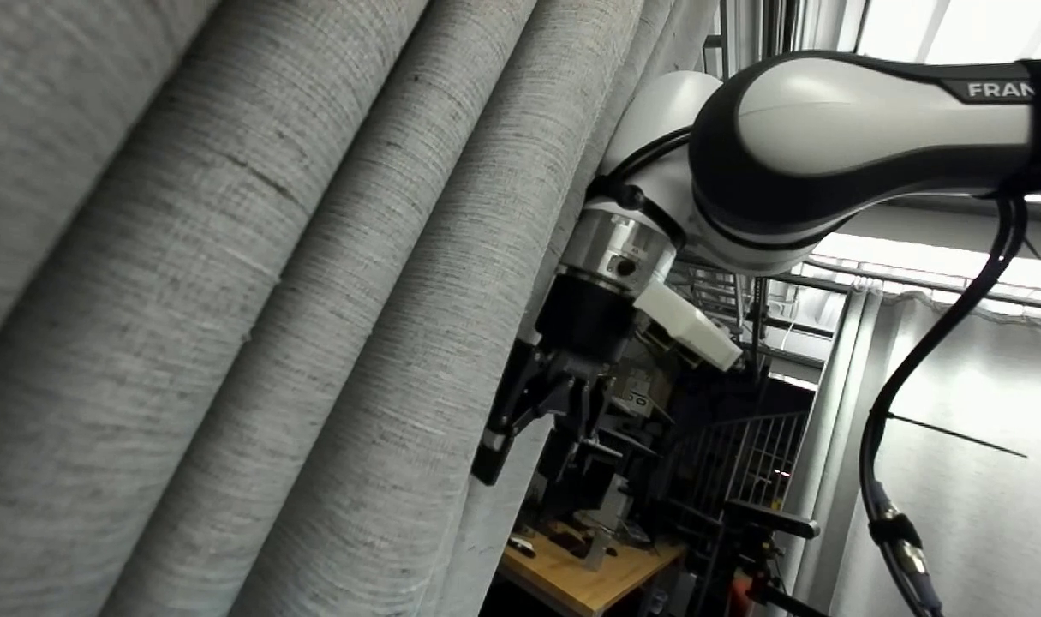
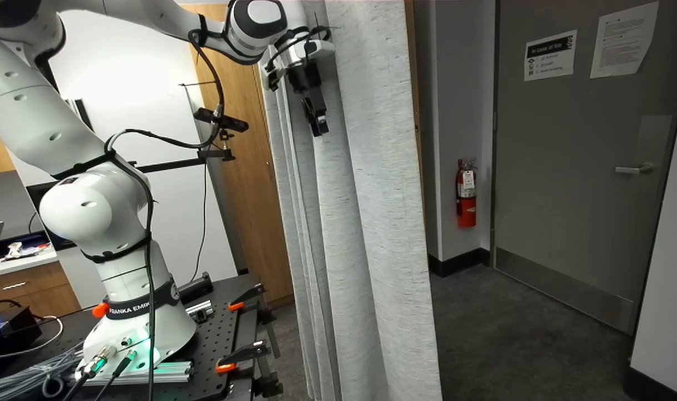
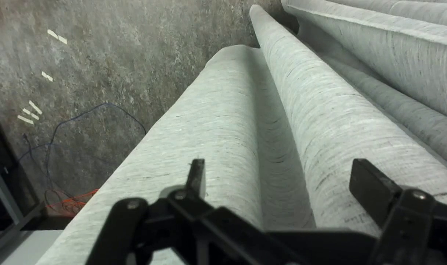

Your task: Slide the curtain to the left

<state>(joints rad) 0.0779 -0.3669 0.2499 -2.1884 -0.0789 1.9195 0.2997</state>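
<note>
Curtain [image 2: 388, 195] of light-grey, dark-flecked woven fabric hangs in deep vertical pleats, in both exterior views just beside the wrist of the white-and-black robot arm [image 2: 107, 206]. The black two-fingered gripper [image 3: 278, 176] points down along the cloth, its fingers [image 3: 374, 195] spread well apart, a shadowed groove between two pleats showing in the gap; whether they touch the fabric cannot be told. Between the arm's base and the curtain, orange-tipped black clamps [image 2: 248, 296] sit at the edge of a black perforated plate [image 2: 218, 328]. Behind rises a tall brown wood-grain panel [image 2: 254, 195]; beyond the curtain are a red fire extinguisher [image 2: 466, 195] and a dark-grey door [image 2: 572, 178]. A thin blue cable [image 3: 106, 103] lies on the mottled grey floor [image 3: 98, 73].
</note>
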